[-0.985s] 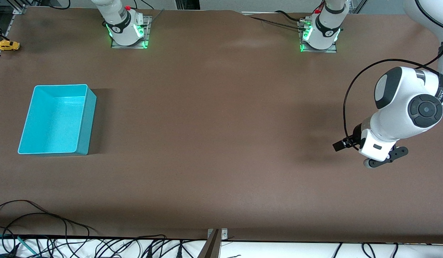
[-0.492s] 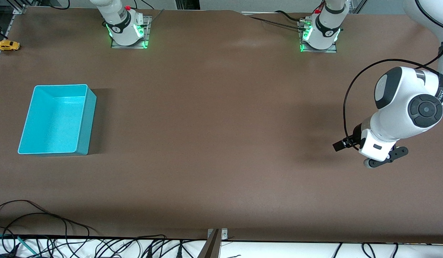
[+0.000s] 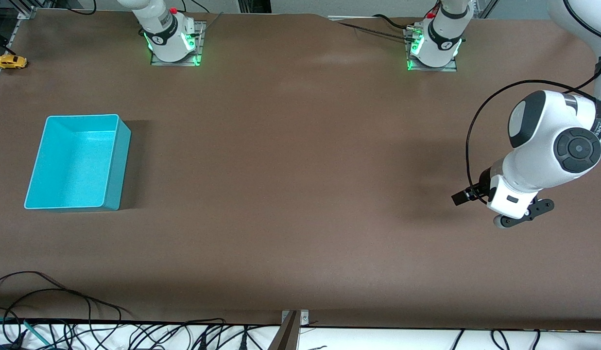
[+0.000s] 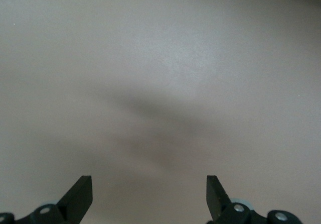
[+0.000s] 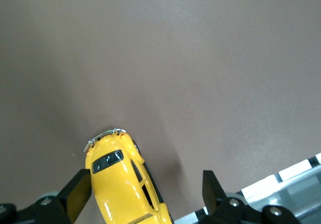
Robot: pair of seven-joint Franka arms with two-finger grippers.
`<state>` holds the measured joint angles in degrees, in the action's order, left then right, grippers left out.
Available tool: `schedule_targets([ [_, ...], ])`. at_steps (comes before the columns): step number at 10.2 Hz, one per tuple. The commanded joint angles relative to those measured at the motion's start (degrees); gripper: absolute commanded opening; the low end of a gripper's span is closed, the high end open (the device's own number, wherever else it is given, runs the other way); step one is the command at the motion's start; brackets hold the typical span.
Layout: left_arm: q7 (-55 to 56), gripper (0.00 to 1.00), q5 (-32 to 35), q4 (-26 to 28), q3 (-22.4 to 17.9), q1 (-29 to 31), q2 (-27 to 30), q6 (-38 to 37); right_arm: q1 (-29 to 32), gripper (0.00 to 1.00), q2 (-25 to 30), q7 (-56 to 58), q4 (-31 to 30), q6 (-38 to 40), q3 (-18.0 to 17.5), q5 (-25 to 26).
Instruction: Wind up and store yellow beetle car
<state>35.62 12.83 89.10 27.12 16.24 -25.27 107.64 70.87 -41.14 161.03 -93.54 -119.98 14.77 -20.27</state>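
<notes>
My right gripper (image 5: 145, 194) hangs over the yellow beetle car (image 3: 10, 61), which sits on the bench at the corner by the right arm's base, close against the end edge of the brown mat. The fingers (image 5: 77, 189) stand wide apart and straddle the car (image 5: 125, 184) without touching it: one finger is just beside its flank, the other well clear. I judge I am lined up this way to close across the body's width, so the wheels stay free for winding. Nothing is gripped yet. My left gripper (image 3: 516, 216) waits over bare bench near the left arm's end, also fully spread and empty, probably kept out of the way until it is needed. The turquoise bin (image 3: 113, 160) lies open and empty on the bench, nearer the front camera than the car, ready to take it. The car itself is glossy bright yellow, rounded, with dark windows and a small chrome bumper.
</notes>
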Motion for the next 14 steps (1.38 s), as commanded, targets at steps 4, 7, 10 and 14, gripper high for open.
schedule_targets([
  [4,-1.0,1.00,-0.7,-0.7,-0.1,0.0,0.6,-1.4,2.7,0.73,-3.7,14.8,5.1,3.4,-0.5,-4.2],
  [7,-1.0,1.00,-0.7,-0.8,-0.1,0.0,0.6,-1.4,2.8,0.59,-5.2,14.8,6.5,3.8,-1.2,-4.2],
  [10,-1.0,1.00,-0.7,-0.7,-0.1,0.0,0.5,-1.4,2.7,0.05,-5.4,14.9,7.5,5.4,-1.2,-4.2],
  [14,-1.0,1.00,-0.7,-0.7,-0.1,0.0,0.5,-1.4,1.7,0.00,-2.9,14.8,7.3,9.0,-1.3,-4.2],
])
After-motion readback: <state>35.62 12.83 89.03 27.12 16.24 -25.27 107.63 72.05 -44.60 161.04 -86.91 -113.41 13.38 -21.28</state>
